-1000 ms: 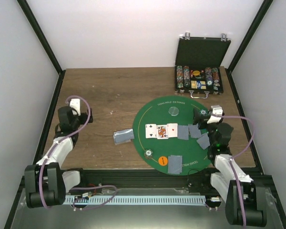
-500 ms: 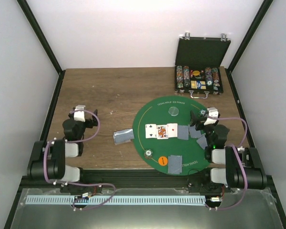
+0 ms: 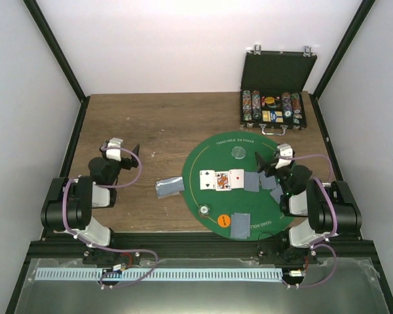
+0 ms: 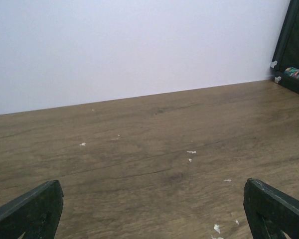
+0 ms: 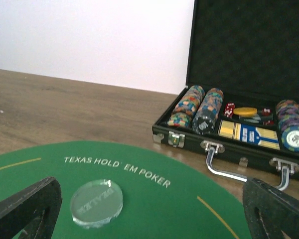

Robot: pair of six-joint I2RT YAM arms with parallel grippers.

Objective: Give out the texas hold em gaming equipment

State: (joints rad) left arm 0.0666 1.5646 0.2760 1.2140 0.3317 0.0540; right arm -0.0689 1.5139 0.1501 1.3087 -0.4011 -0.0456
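White walls (image 3: 183, 46) and black frame posts (image 3: 56, 49) enclosed a brown wooden bench (image 3: 150, 124). An open black case (image 3: 278, 69) stood at its far right corner, lid upright, with rows of chips (image 3: 252, 104) in the tray. A round green felt mat (image 3: 213, 157) covered the right half of the bench.

Both arms were folded back over their bases, elbows raised and wrists directed toward the far wall. The left tool (image 4: 151, 199) was held above bare wood well left of the mat. Its fingers (image 4: 30, 209) were spread wide at the two lower corners of the wrist view, with nothing between them. The right tool (image 5: 151, 199) was poised over the right part of the mat, facing the case. It was likewise spread wide and held nothing.

On the mat, three face-up cards (image 3: 223, 180) lay in a row at the centre, with two face-down cards (image 3: 251, 181) just beside them on the right. A further grey card (image 3: 278, 194) lay partly hidden under the right arm. A near pair (image 3: 240, 226) rested at the mat's near edge. An outer pair (image 3: 169, 188) lay on the wood, just beside the mat's left rim. A clear dealer disc (image 3: 239, 152) sat toward the far side of the mat. A striped disc (image 3: 203, 210) and an orange disc (image 3: 224, 220) lay near the near rim.
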